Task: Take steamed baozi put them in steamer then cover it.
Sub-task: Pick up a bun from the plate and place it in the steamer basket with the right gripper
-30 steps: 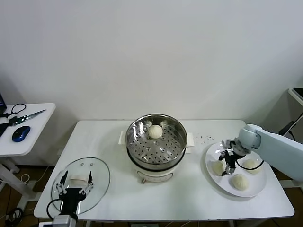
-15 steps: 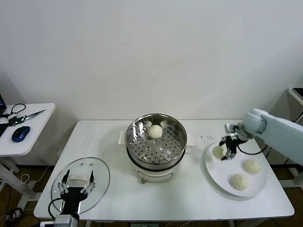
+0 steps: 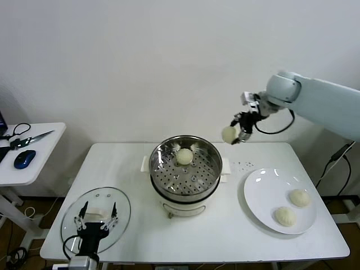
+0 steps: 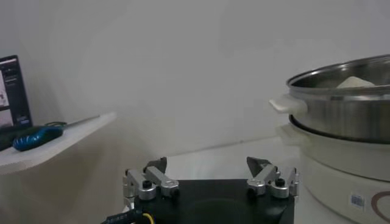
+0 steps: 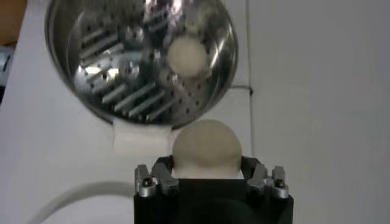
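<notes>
- We see the right end effector in the upper right of the frame, pinching one baozi; it has risen from the plate, where it gripped this bun a second ago.
- The carried bun now hangs just beyond the rim of the steamer, which stands at centre frame on the desk and already holds one baozi.
- Two buns remain on the plate at lower right, so we judge the loading about half done.
- The left end effector waits with fingers spread above the cover at lower left, which is not yet placed.
</notes>
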Action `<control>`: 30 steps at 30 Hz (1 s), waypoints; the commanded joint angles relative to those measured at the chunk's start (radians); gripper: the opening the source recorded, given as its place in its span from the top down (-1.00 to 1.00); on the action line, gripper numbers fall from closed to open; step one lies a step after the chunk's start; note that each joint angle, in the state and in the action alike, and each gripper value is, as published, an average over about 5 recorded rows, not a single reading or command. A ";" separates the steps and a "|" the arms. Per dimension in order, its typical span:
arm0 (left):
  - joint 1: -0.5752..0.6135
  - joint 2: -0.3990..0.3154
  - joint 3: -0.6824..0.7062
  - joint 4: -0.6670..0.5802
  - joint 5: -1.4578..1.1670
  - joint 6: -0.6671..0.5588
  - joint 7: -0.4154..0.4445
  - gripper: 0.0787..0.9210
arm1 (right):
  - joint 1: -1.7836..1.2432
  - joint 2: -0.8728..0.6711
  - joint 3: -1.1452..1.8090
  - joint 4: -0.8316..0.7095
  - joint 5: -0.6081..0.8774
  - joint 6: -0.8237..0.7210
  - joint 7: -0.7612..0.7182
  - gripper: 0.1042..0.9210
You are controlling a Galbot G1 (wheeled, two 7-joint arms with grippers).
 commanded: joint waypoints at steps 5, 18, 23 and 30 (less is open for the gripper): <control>0.018 0.005 0.009 0.003 -0.007 -0.013 -0.003 -0.77 | -0.022 0.353 -0.071 -0.023 0.152 -0.083 0.094 -0.47; 0.041 0.021 0.001 0.014 -0.017 -0.027 -0.006 -0.77 | -0.199 0.468 -0.086 -0.078 0.106 -0.105 0.132 -0.47; 0.041 0.019 0.001 0.019 -0.020 -0.029 -0.007 -0.77 | -0.227 0.478 -0.085 -0.090 0.085 -0.109 0.138 -0.47; 0.040 0.017 0.000 0.020 -0.020 -0.028 -0.008 -0.77 | -0.238 0.467 -0.091 -0.082 0.071 -0.112 0.144 -0.49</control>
